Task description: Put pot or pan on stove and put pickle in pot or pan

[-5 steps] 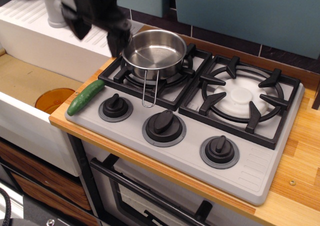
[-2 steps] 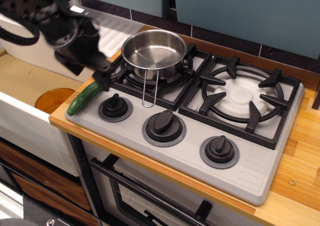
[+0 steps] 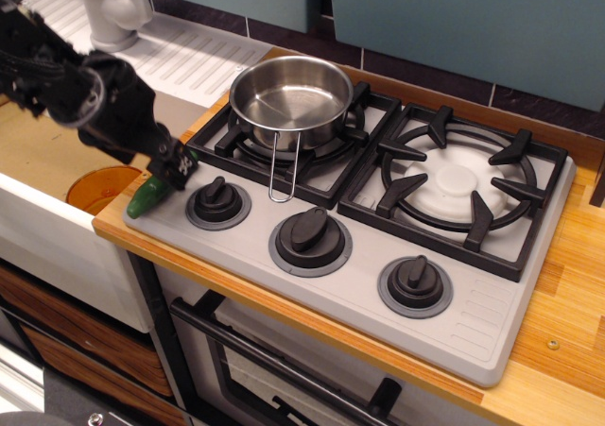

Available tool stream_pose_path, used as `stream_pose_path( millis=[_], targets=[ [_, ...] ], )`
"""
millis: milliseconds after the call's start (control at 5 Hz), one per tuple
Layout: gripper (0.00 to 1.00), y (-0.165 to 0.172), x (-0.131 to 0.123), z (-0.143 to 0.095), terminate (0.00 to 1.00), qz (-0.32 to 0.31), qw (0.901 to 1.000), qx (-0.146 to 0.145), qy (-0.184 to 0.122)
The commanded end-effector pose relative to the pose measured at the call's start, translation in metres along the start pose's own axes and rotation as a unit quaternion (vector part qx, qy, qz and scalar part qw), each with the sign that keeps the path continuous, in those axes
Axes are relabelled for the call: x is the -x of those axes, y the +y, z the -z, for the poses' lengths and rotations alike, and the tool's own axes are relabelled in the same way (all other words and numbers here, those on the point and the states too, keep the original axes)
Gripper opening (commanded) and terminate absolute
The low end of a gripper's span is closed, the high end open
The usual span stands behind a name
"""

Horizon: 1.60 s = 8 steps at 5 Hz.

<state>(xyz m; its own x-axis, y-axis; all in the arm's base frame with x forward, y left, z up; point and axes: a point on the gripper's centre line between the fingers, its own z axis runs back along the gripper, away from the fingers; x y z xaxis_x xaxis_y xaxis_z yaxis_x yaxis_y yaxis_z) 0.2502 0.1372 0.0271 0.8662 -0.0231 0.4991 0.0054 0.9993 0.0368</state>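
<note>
Observation.image looks down at an angle on the grey stove, which is set into a wooden counter. The steel pan sits upright and empty on the black grate of the left burner, its looped wire handle hanging forward toward the three black knobs. The right burner is bare, showing its white disc. At the stove's front left corner lies the dark-green pickle, resting on the grey surface just beside the leftmost knob, with only its lower end showing. The black gripper reaches in from the left, and its tip is down over the pickle's upper end, covering it. The fingers are dark and blurred against the arm, so I cannot tell whether they are spread, closed, or pinching the pickle. To the left of the counter sits a white sink with an orange bowl in its basin, and a white faucet stands at the back beside a ribbed drainboard.
</note>
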Motion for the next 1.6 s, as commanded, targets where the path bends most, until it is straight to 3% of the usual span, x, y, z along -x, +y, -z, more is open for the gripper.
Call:
stream_pose_path(
  millis=[0,200,600,800,1000,1200,1400],
  targets=[
    [0.0,-0.009,-0.005,0.007,0.0,-0.023,0.9995,0.01,-0.02],
    [0.0,-0.009,-0.011,0.008,0.0,-0.033,0.9992,0.019,-0.015],
    [0.0,-0.005,-0.026,-0.016,0.0,-0.038,0.998,0.05,0.011],
    [0.0,-0.004,-0.042,-0.043,0.0,-0.044,0.9975,0.052,0.02],
    [0.0,-0.007,-0.064,-0.069,0.0,-0.04,0.9984,0.035,0.019],
    [0.0,-0.021,-0.085,-0.076,0.0,-0.053,0.9978,0.036,0.02],
    [0.0,-0.05,-0.105,-0.067,0.0,-0.077,0.9966,0.029,0.013]
  ],
)
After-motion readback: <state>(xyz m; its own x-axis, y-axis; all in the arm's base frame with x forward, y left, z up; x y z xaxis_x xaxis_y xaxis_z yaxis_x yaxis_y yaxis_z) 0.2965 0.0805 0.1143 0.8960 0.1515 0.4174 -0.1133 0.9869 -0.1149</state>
